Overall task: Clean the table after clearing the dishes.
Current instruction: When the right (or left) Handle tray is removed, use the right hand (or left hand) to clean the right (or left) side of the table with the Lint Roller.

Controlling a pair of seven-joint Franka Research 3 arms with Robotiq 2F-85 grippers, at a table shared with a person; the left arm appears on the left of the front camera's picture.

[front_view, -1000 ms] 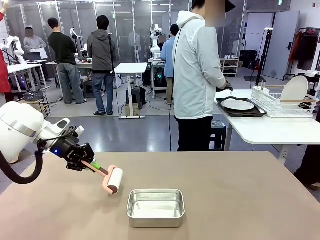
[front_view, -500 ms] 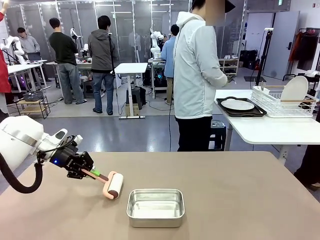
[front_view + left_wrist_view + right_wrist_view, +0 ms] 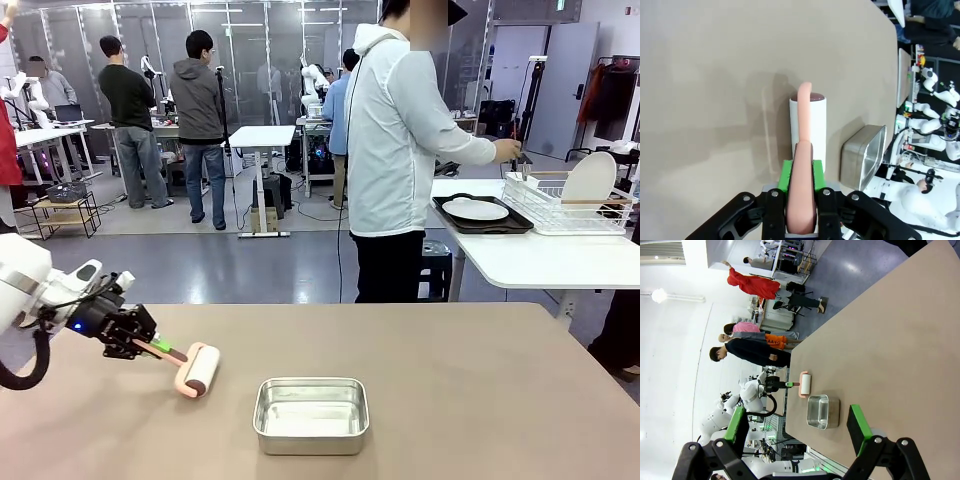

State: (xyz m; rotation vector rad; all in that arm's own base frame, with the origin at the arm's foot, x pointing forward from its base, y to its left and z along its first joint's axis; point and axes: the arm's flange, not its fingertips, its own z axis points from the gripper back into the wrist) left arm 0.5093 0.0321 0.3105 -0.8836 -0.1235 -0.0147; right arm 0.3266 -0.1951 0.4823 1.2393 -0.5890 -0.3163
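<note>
L gripper (image 3: 137, 346) was clamped on lint roller (image 3: 197, 370) handle, drum resting on surface (image 3: 450, 380); judged even downward pressure, straight overlapping passes, skirting steel pan (image 3: 311, 415); R gripper (image 3: 797, 432) wide, empty.

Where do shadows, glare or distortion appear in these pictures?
Left wrist view: the roller casts a soft shadow on the table, whose far edge curves from the wide lens. Front view: the pan shows mild glare. Right wrist view: the scene is turned sideways.
</note>
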